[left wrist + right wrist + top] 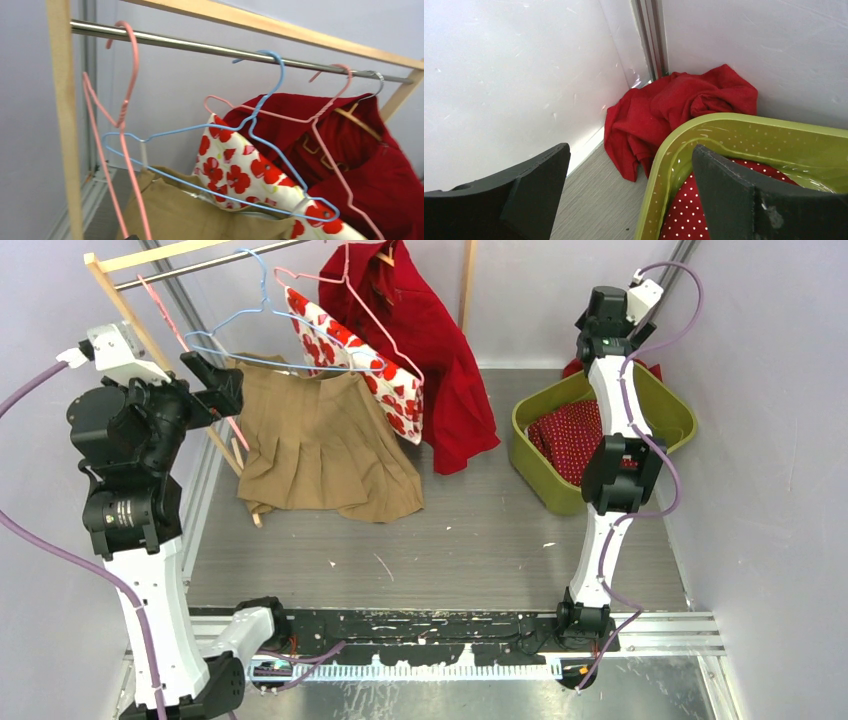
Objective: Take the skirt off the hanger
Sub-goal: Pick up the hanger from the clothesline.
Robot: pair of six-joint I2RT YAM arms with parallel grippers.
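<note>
View from above: tan pleated cloth skirt on the thin blue wire hanger, hung from the shiny metal rail at the back left, hem down by the grey desk. Left hand open, still short of the skirt's top left corner. Not pinching the cloth or touching it. White cloth with red flowers just beside the skirt, red coat past that. Right hand well apart, over the back corner by the green plastic basket.

View from the left wrist: blue hanger again, looking clipped to the skirt's top edge near both ends. Pink wire hanger bare and close by. Fingers wide open.

View from the right wrist: fingers spread wide, nothing held, basket rim and crumpled red cloth below.

Step in hand, probably: getting hold of the skirt. Next: a firm pinch on the waistband, then a pull down and off the clips, without snagging the flower cloth or the pink hanger.
</note>
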